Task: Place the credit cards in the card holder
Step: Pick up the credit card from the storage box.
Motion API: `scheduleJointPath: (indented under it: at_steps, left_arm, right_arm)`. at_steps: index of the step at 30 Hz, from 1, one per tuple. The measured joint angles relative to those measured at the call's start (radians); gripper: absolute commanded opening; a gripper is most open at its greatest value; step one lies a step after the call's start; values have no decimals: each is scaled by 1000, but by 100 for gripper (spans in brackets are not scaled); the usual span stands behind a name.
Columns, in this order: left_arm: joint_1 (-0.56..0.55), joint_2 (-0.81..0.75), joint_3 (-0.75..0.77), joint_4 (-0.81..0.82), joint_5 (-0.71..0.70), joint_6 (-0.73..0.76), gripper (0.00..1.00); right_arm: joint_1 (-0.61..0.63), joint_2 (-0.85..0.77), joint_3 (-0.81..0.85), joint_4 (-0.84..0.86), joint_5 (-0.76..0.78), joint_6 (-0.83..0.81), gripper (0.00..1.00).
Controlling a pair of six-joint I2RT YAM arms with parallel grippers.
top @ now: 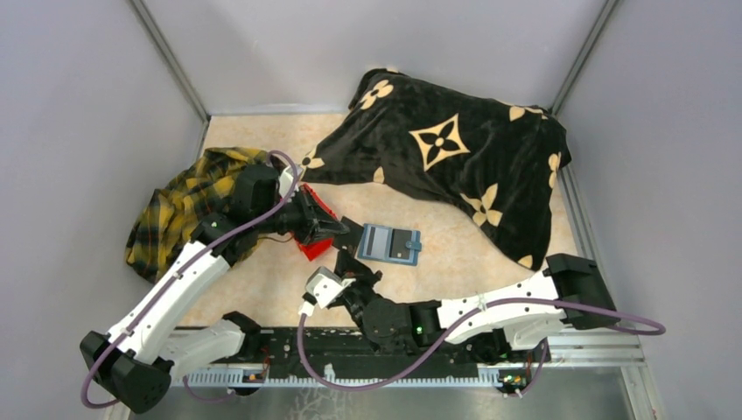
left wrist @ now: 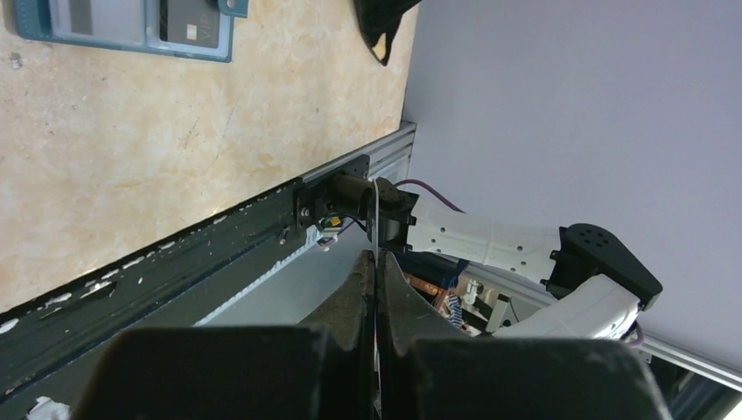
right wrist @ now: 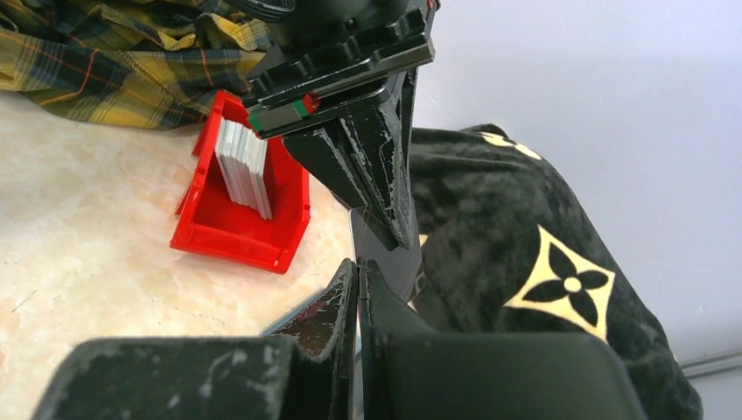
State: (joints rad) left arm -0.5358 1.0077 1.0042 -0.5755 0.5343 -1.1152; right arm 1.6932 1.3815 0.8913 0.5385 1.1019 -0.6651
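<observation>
Right gripper (right wrist: 357, 276) nearest, fingers pinching the same dark card as the left, parked just short of the holder (top: 389, 243); left gripper (left wrist: 376, 262) pinches one dark card (right wrist: 389, 271) by its edge beside the open holder, likely lining up a slot; remaining cards (right wrist: 245, 171) stand upright in red bin (right wrist: 232, 236); plaid cloth (top: 179, 210), black flowered blanket (top: 455, 149) beyond; no lettering legible.

No word or number legible anywhere. Black blanket (top: 490, 166): tan flower and pointed-star emblems only, no letters. Slotted card (left wrist: 188, 22) in card holder (left wrist: 122, 45): pale marks beside chip, perhaps lettering, too small for me to read. Held card (right wrist: 376, 262) in my left pincer (right wrist: 398, 238): dark face, no print visible. White cards (right wrist: 245, 166) in red bin (right wrist: 219, 236): edges only.
</observation>
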Motion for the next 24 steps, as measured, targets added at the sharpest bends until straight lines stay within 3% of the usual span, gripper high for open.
scheduleJointPath:
  at_steps: [7, 10, 17, 24]
  left_arm:
    - [0, -58, -131, 160, 4, -42, 0]
    - [0, -77, -185, 261, -26, -44, 0]
    - [0, -47, -301, 495, -94, -30, 0]
    - [0, -8, -401, 734, -104, 3, 0]
  right_arm:
    - [28, 2, -47, 47, 93, 1, 39]
    - [45, -14, -55, -27, 142, 105, 42]
    - [31, -242, -51, -457, 139, 640, 44]
    - [-201, -465, -65, -651, -62, 1041, 43]
